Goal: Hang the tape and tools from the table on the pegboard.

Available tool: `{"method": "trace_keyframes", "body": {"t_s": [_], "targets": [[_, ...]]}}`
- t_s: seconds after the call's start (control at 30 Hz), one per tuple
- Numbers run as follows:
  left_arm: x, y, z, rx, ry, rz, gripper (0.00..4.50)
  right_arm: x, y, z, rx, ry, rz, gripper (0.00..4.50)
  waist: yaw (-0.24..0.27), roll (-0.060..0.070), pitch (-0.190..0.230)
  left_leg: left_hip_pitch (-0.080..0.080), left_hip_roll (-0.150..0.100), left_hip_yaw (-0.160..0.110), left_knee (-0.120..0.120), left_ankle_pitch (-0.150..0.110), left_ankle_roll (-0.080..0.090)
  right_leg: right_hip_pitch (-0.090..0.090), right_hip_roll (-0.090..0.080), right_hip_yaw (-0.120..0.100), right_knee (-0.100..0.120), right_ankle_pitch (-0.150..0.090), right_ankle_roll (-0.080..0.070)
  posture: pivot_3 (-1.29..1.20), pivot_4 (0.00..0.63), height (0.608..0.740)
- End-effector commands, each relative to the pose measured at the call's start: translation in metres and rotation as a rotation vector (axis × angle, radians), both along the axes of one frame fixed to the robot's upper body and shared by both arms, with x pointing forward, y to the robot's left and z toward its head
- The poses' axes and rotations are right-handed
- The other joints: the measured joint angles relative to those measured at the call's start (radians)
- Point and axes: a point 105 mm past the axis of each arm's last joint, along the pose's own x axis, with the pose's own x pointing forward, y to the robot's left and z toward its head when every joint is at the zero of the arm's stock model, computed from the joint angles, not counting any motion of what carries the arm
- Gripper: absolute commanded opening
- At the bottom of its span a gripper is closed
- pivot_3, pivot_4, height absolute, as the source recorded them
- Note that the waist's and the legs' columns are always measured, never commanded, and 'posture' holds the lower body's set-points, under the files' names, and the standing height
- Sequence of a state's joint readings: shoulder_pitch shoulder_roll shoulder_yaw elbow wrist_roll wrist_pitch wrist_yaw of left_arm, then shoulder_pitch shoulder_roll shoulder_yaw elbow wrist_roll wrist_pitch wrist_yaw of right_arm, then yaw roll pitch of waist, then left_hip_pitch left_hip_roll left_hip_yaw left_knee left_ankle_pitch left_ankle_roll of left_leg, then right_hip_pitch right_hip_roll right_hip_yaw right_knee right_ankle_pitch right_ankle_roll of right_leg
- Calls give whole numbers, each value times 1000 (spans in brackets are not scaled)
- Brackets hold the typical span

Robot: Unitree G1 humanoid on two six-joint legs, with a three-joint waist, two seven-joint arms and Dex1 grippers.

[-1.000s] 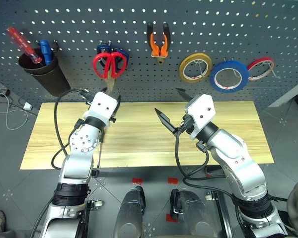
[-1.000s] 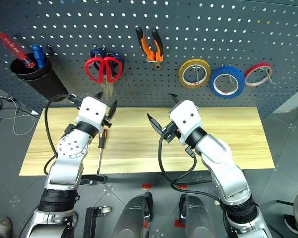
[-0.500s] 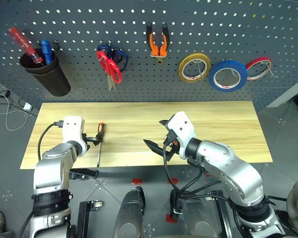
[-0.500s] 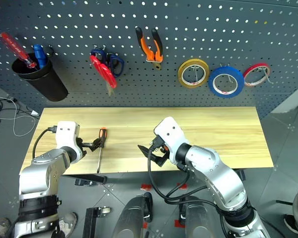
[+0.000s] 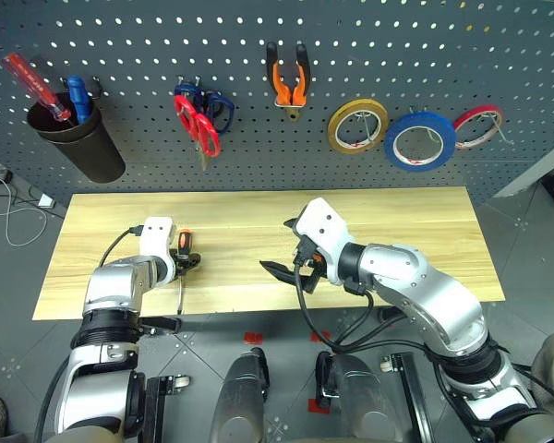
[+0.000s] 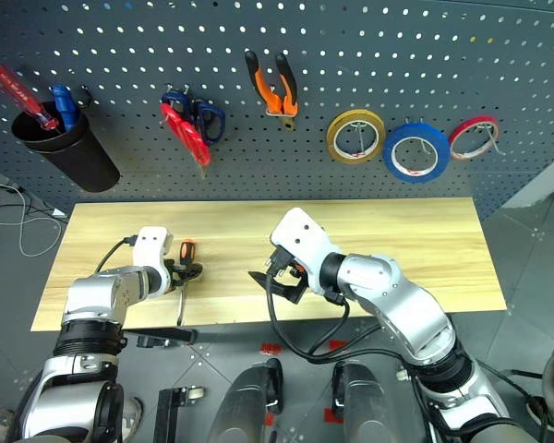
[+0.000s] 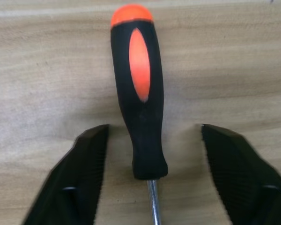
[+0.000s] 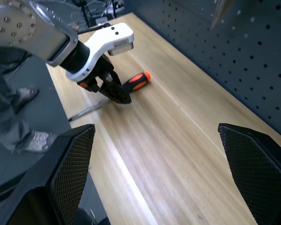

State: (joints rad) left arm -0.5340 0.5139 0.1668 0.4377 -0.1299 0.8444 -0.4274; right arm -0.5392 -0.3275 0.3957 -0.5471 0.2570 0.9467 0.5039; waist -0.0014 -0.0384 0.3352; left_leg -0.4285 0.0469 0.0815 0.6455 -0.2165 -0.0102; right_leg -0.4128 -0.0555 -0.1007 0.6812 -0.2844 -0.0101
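Screwdriver (image 7: 139, 98) handle, black with orange, is straddled by the left gripper (image 7: 152, 187), whose two black fingers (image 7: 82, 178) stand partly open with a clear gap on either side, so nothing is gripped yet. A second ago this gripper was raised near the pegboard (image 5: 369, 37) by the red scissors (image 5: 196, 122); since then it has been brought down and out to the left end of the table (image 5: 415, 231), and its jaws have been narrowed from a wider spread. The screwdriver lies flat on the wood near the front edge, its slim shaft pointing toward the robot and reaching that edge. The right gripper (image 5: 286, 245) is held wide open and empty just above the middle of the table, having been lowered from a higher pose. On the pegboard, the red scissors hang tilted on their hook over a blue-handled pair, no longer squarely as they did a second ago, which suggests they were only just released. The orange pliers (image 5: 289, 76) hang further right, then a yellow tape ring, the blue tape (image 5: 420, 141) and a thin red ring. A black cup (image 5: 77, 143) at the far left holds a red and a blue screwdriver. By the look of it, the screwdriver is the last item left on the table, and closing on its handle appears to be the step in hand.
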Motion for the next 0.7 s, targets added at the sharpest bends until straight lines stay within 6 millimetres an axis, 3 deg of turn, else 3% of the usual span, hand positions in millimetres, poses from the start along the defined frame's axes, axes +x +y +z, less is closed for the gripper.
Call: {"method": "trace_keyframes", "body": {"t_s": [0.03,0.2,0.33,0.43,0.57,0.7], "targets": [[-1,6,7,28,-35,-15,1956,-7,4,9,16,-42,54,4500,0,-1,-1,0,0,0,0,0,0,0,0,0,0,0,0,-2,276,740],[-10,15,43,185,-291,-72,503,-7,-8,15,27,-116,15,4500,-2,-5,-4,0,0,0,0,0,0,0,0,0,-1,0,0,-9,262,740],[-29,14,74,290,-526,-49,501,-12,-14,20,62,-162,13,4500,0,-5,-5,0,0,0,0,0,0,0,-1,0,-1,0,0,-8,251,740],[-62,7,116,497,-795,-37,501,-21,-15,35,168,-213,34,4500,-1,-8,-10,0,0,-1,0,0,0,1,-1,0,-1,0,0,10,244,740],[-87,-6,143,578,-944,15,501,-29,-15,52,302,-201,65,4500,2,-9,-22,0,0,-1,0,0,0,1,-1,-1,0,0,0,33,237,740],[-90,-10,191,628,-1105,100,501,-32,-15,64,364,-208,99,4500,17,-9,-30,0,0,-4,0,-2,3,3,-1,-4,0,2,-2,56,232,740]]}}
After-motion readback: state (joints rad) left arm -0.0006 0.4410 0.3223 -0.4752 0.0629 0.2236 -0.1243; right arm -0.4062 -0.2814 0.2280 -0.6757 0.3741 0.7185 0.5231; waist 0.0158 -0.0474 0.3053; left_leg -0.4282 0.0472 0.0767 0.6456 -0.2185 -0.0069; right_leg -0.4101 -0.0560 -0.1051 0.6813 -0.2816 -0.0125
